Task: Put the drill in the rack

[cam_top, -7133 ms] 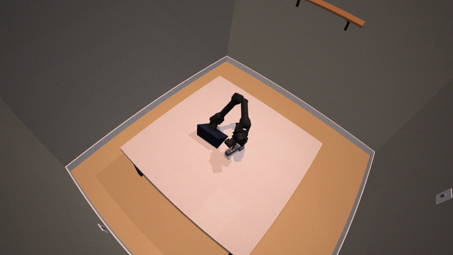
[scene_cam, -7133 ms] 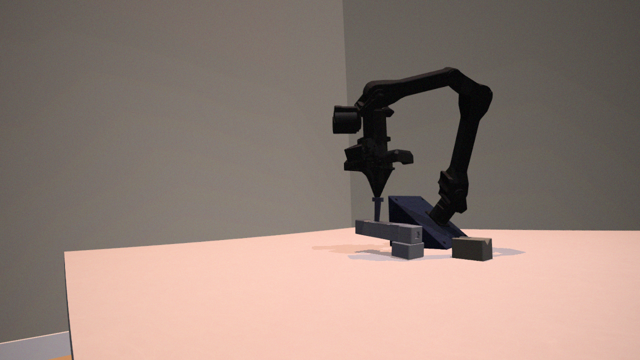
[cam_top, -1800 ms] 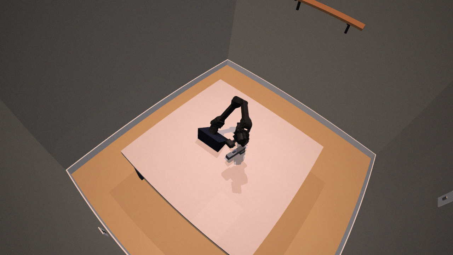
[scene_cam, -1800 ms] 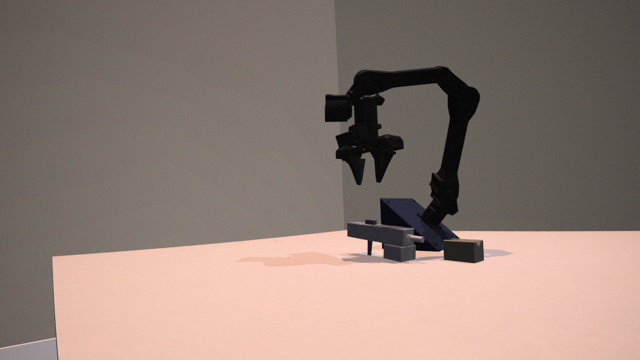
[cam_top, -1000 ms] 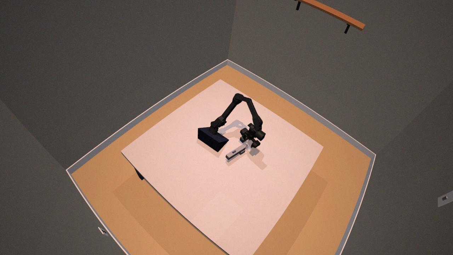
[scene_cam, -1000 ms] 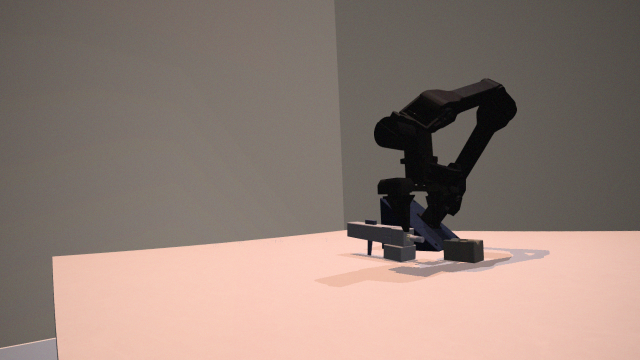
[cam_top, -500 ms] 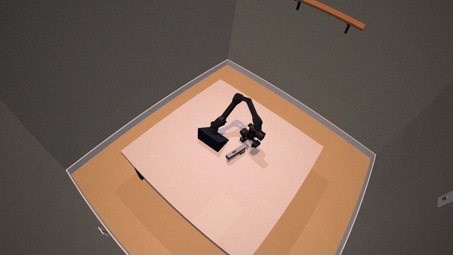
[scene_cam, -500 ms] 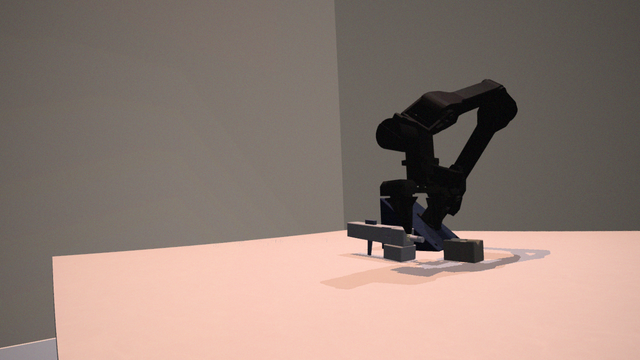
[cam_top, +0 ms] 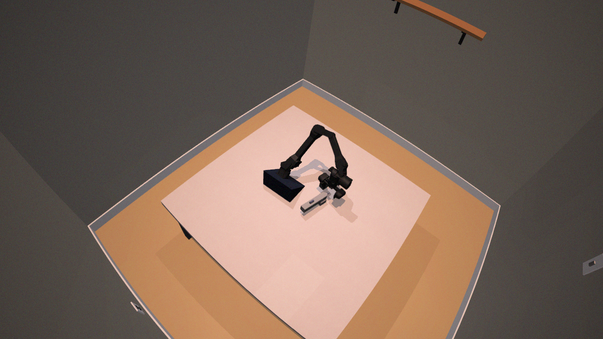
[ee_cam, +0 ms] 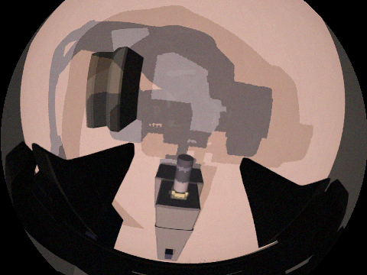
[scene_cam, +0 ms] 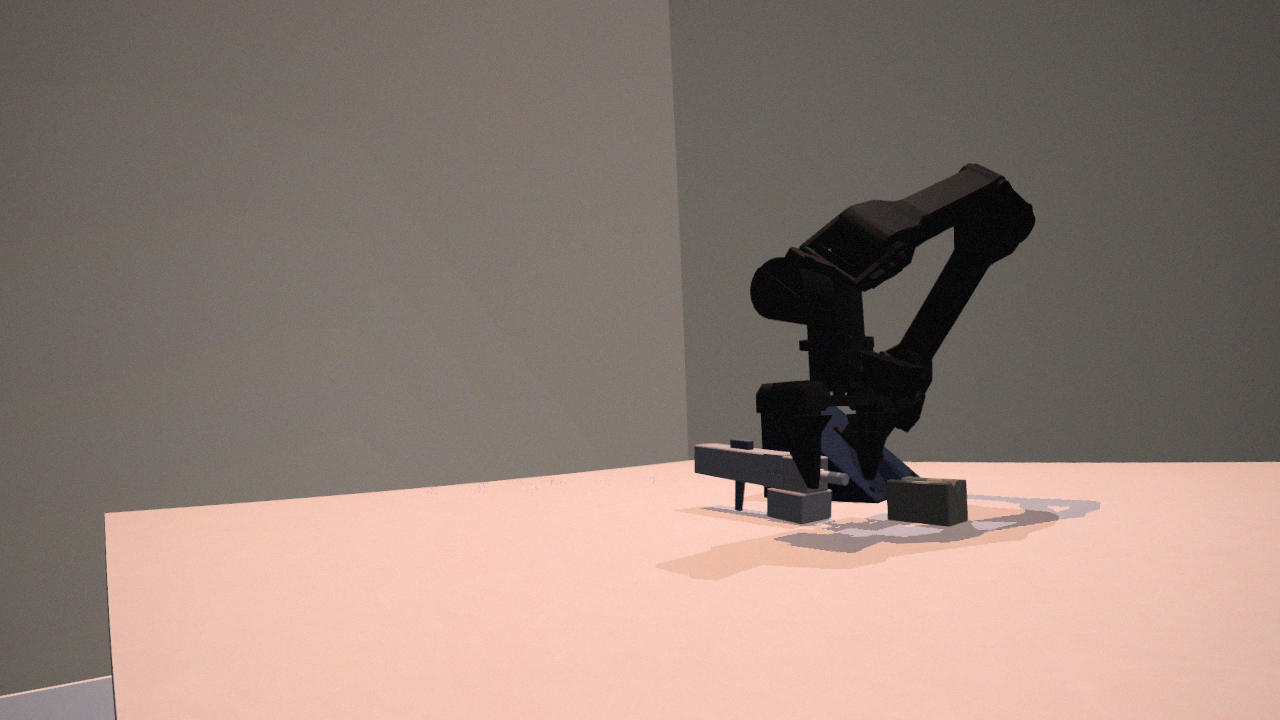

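- Wrist view: fingers [cam_top: 338,193] [scene_cam: 805,447] spread, gripping nothing.
- Drill [scene_cam: 836,479] [ee_cam: 182,179] protrudes from the grey housing [cam_top: 312,204] [scene_cam: 742,462] [ee_cam: 175,218].
- Notched rack [scene_cam: 927,503] [ee_cam: 131,88] stands apart on the table [cam_top: 236,202] [scene_cam: 537,608] [ee_cam: 313,69].

Dim grey walls [cam_top: 400,96] [scene_cam: 358,268] meet around a tan floor [cam_top: 126,253] beneath a wide pale pink table [cam_top: 236,219] [scene_cam: 447,608] [ee_cam: 306,76]

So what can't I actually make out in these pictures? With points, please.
- The inner end of the drill [scene_cam: 838,478] [ee_cam: 183,176]: hidden inside the grey housing [cam_top: 318,199] [scene_cam: 738,462] [ee_cam: 175,218] in the exterior and wrist views.
- The rack [scene_cam: 921,503] [ee_cam: 100,84] in the top view: apparently covered by the arm and gripper [cam_top: 331,188] [scene_cam: 840,481] [ee_cam: 189,157].
- How far down the key [cam_top: 311,201] [scene_cam: 741,444] [ee_cam: 168,251] sits: too small in the top and wrist views.
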